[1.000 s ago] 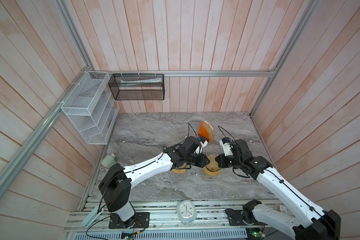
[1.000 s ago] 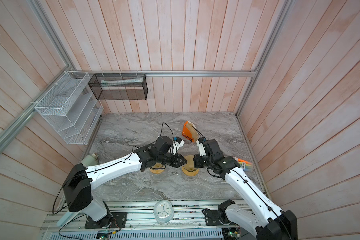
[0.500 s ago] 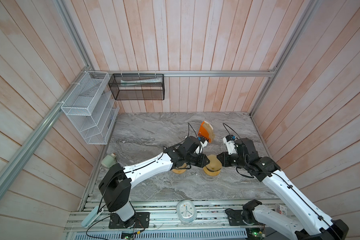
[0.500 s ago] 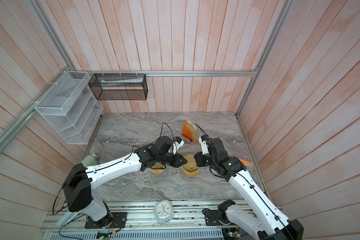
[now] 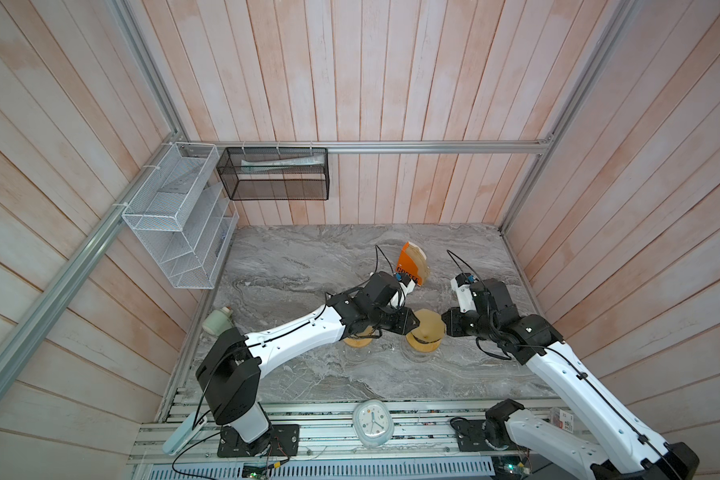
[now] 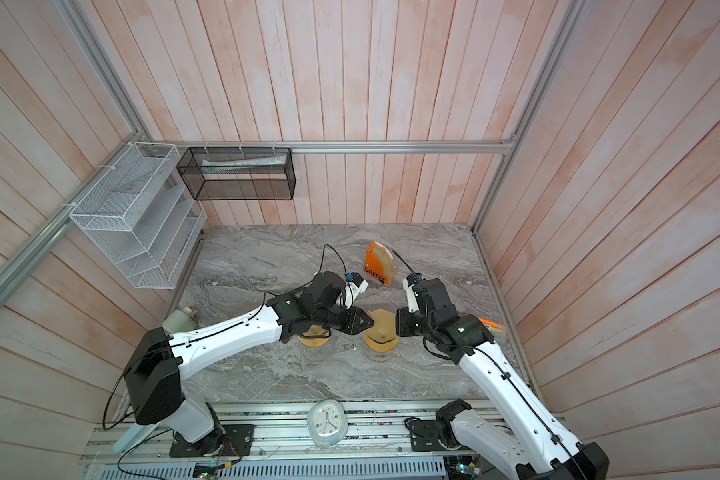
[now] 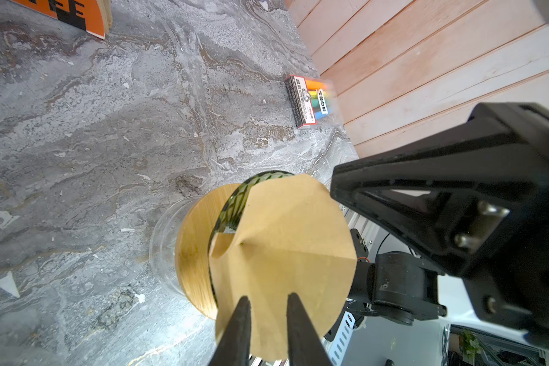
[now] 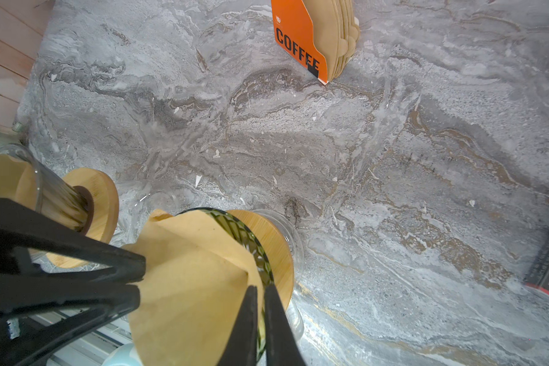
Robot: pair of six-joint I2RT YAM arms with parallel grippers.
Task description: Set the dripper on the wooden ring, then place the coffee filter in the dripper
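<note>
The brown paper coffee filter (image 5: 429,326) (image 6: 381,322) sits as an opened cone in the green glass dripper (image 7: 232,202) (image 8: 251,237), which rests on a wooden collar over a glass server. The filter (image 7: 282,253) (image 8: 187,269) stands proud of the rim. My left gripper (image 5: 416,323) (image 6: 373,322) (image 7: 265,298) reaches over the filter's near edge, its fingers slightly apart and gripping nothing. My right gripper (image 5: 443,326) (image 6: 396,326) (image 8: 257,288) is shut on the filter's opposite edge at the dripper's rim.
A second glass dripper (image 5: 358,343) (image 8: 99,202) holding a filter stands under my left arm. The orange filter holder (image 5: 410,264) (image 8: 298,47) stands behind. A marker box (image 7: 308,101) lies by the right wall, a bottle (image 5: 217,322) at the left edge.
My right gripper let go briefly, drew back a little, then shut again at the filter's edge. The left arm and its jaws have stayed still.
</note>
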